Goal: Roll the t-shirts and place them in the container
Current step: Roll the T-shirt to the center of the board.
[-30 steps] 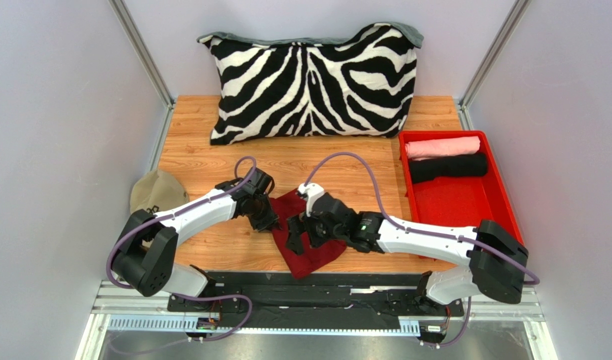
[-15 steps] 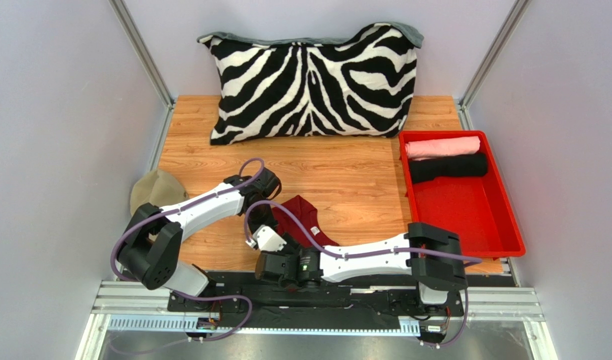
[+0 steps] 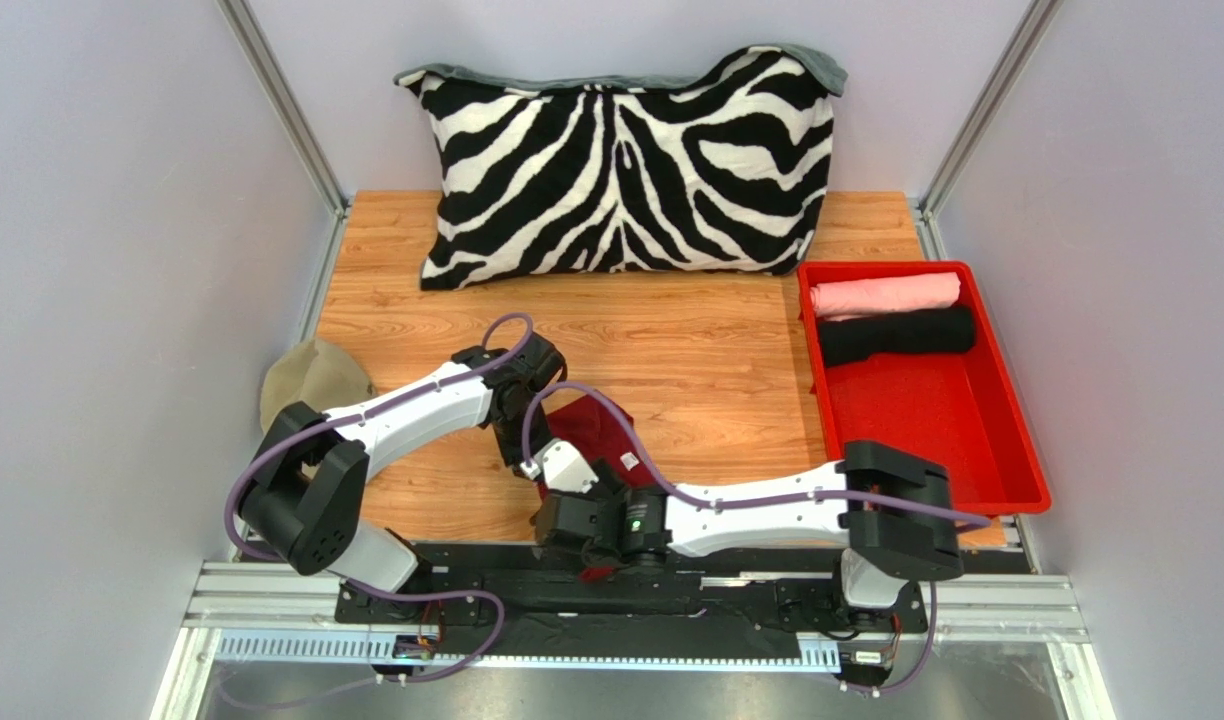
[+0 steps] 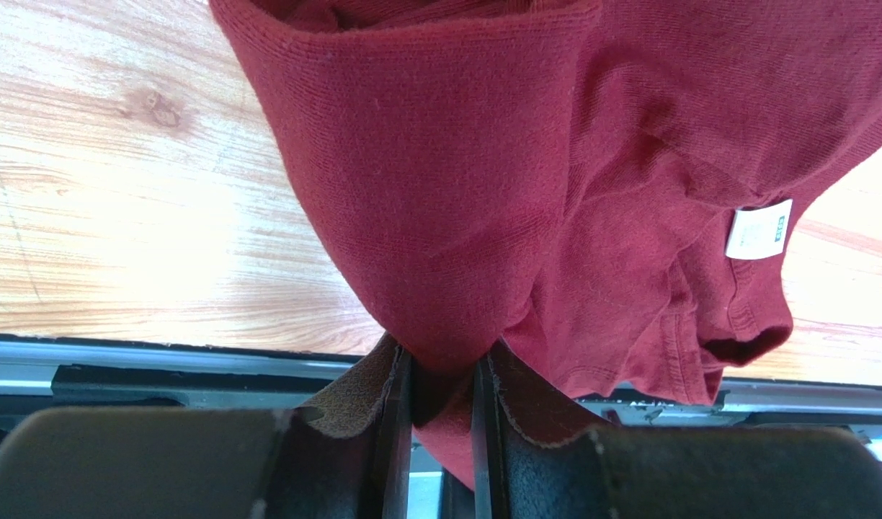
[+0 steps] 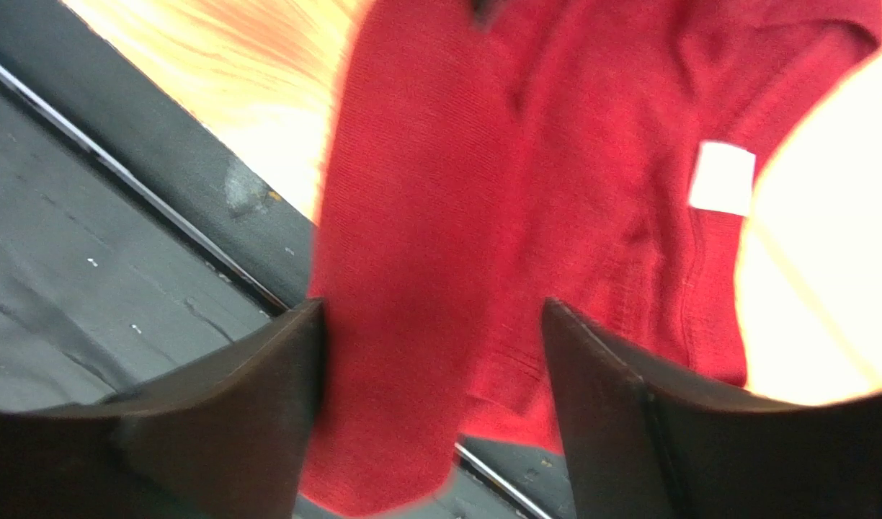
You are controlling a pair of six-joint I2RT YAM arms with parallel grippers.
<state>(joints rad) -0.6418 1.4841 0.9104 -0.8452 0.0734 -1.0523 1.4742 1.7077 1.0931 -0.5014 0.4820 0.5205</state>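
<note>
From above, the maroon t-shirt (image 3: 600, 434) lies bunched at the near middle of the counter (image 3: 693, 360), between the two wrists. The left arm (image 3: 423, 405) reaches in from the left, its jaws down at the shirt's left edge. The right arm (image 3: 753, 510) stretches low along the near edge, its jaws at the shirt's near end, by the black rail (image 3: 468, 567). Off to the right, the pink t-shirt (image 3: 884, 293) and the black t-shirt (image 3: 896, 333) sit rolled, side by side at the far end of the red tray (image 3: 1013, 438). The zebra pillow (image 3: 626, 165) stands along the back.

Over to the left wrist: the left jaws are pinched narrow on a fold of the maroon t-shirt (image 4: 500, 162), cloth squeezed between the two fingers (image 4: 383, 427). The rest of the shirt spreads away across the wood, its white label (image 4: 759, 229) showing to the right.

Now the right wrist, and it is blurred: the right jaws stand wide, gripping nothing. A long fold of the maroon t-shirt (image 5: 413, 303) runs straight into the gap between the fingers (image 5: 229, 422), nearer the left one, and spills past the counter edge over the black rail (image 5: 99, 270). Whether cloth touches either finger cannot be told.
</note>
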